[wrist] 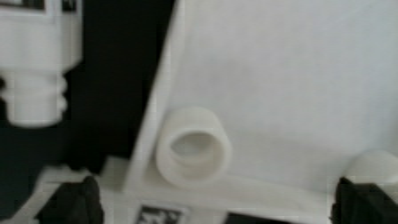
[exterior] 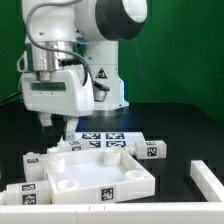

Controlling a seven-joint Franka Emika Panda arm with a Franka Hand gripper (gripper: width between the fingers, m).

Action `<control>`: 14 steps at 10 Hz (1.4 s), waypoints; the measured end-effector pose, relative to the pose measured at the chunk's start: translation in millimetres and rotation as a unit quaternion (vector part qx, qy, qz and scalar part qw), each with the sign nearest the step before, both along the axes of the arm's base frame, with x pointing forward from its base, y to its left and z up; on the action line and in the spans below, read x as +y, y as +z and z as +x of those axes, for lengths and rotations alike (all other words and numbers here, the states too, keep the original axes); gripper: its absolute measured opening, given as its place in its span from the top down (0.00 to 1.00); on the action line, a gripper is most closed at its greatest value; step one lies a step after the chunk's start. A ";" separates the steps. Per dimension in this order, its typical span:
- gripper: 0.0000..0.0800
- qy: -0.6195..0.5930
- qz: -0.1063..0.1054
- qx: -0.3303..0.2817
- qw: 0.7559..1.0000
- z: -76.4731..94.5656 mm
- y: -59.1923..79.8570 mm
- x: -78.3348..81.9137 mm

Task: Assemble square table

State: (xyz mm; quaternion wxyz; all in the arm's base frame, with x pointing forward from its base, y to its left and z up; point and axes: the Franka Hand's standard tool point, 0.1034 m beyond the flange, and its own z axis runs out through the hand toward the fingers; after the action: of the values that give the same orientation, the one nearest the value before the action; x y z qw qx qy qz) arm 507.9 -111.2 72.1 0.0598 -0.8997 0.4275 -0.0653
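Observation:
The square table top (exterior: 95, 172), a white slab with a raised rim and round corner sockets, lies on the dark table. My gripper (exterior: 58, 124) hangs just above its far corner at the exterior view's left. In the wrist view the slab (wrist: 267, 80) fills most of the picture, with one round socket (wrist: 196, 148) close to my gripper (wrist: 217, 205). The dark fingertips (wrist: 71, 200) stand wide apart on either side of the slab's rim, open and holding nothing. A white leg (wrist: 36, 85) lies beside the slab.
Tag-marked white legs lie around the slab: one behind it (exterior: 76, 144), one at the right (exterior: 150, 150), one at the front left (exterior: 28, 190), one at the left. The marker board (exterior: 106, 137) lies behind the slab. The robot base stands at the back.

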 end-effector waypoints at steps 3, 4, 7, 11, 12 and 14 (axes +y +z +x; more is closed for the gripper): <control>0.19 0.066 -0.003 -0.002 0.998 14.3 -4.7 22.3; 0.19 0.067 -0.003 -0.002 0.998 14.0 -5.2 22.4; 0.19 0.094 -0.008 0.002 0.996 15.9 -6.3 22.2; 0.19 0.236 -0.011 0.006 0.972 38.2 -15.7 29.0; 0.19 0.234 -0.012 0.006 0.972 38.4 -15.3 26.6; 0.19 0.234 -0.012 0.006 0.972 38.0 -15.6 25.3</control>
State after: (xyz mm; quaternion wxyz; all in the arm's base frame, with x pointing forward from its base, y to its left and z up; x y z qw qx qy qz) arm 545.9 -85.9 56.5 0.0601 -0.9757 0.2049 -0.0491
